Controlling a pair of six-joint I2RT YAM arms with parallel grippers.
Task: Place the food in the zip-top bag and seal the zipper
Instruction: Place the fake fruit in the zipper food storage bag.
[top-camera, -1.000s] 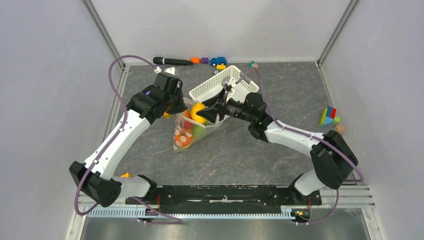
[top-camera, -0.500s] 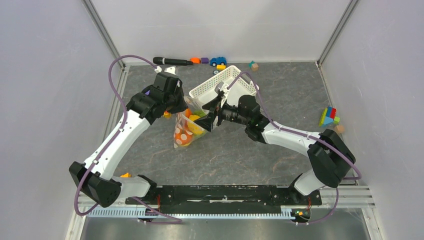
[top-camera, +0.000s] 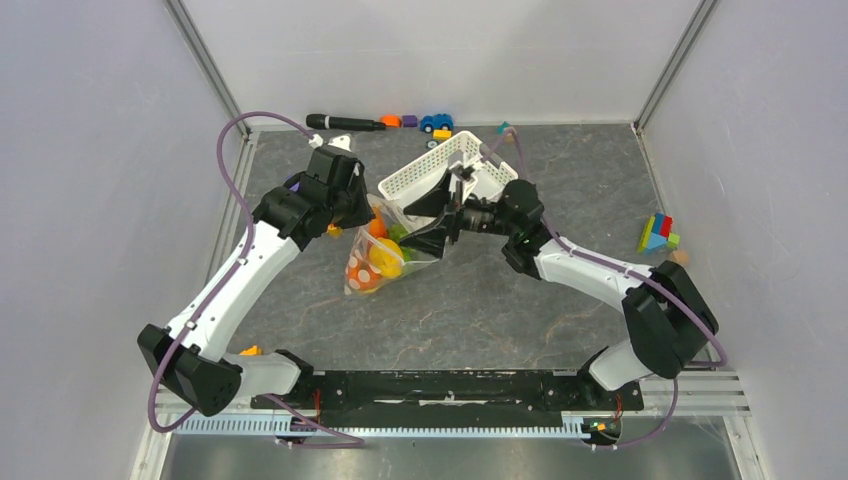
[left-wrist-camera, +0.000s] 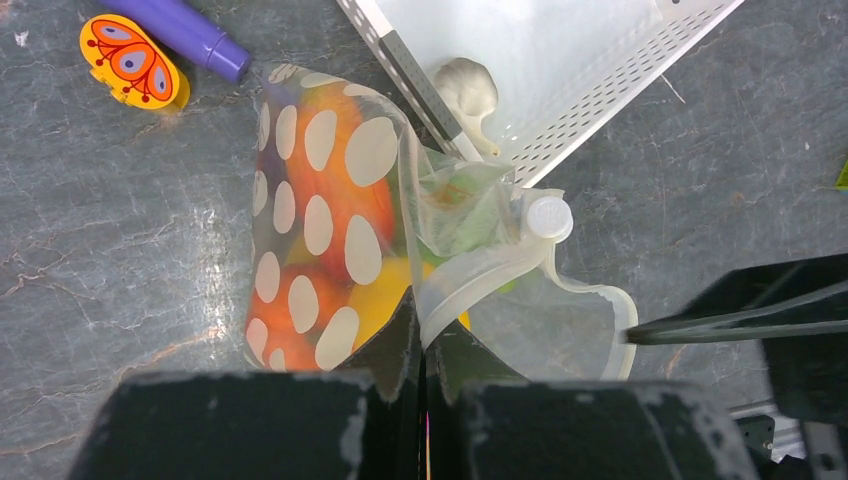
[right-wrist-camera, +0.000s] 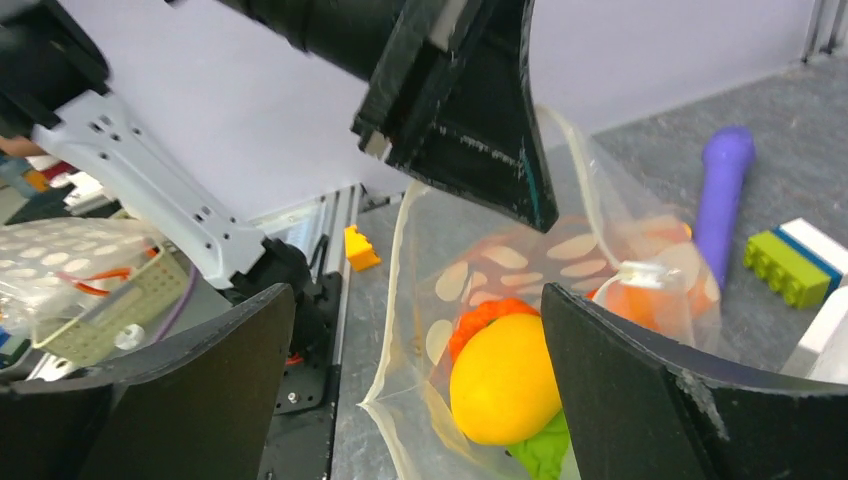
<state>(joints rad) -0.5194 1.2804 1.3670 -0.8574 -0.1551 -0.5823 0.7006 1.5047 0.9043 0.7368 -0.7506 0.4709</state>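
Zip-top bag (top-camera: 372, 262), food (right-wrist-camera: 503, 378) inside, is pinched at its mouth edge by our left hand (left-wrist-camera: 421, 325); our right hand (right-wrist-camera: 415, 330), spread wide, sits just beside that open mouth.

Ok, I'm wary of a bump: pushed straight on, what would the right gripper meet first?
Likely the zip-top bag, whose open mouth faces the right gripper, then the yellow fruit inside; depth is unclear.

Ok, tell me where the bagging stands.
Done: orange, yellow and green food sits inside the bag. In hand: the left gripper pinches the bag's rim; the right gripper is open at its mouth. Left: a pale piece, maybe food, lies in the basket, and the zipper gapes open, unsealed.
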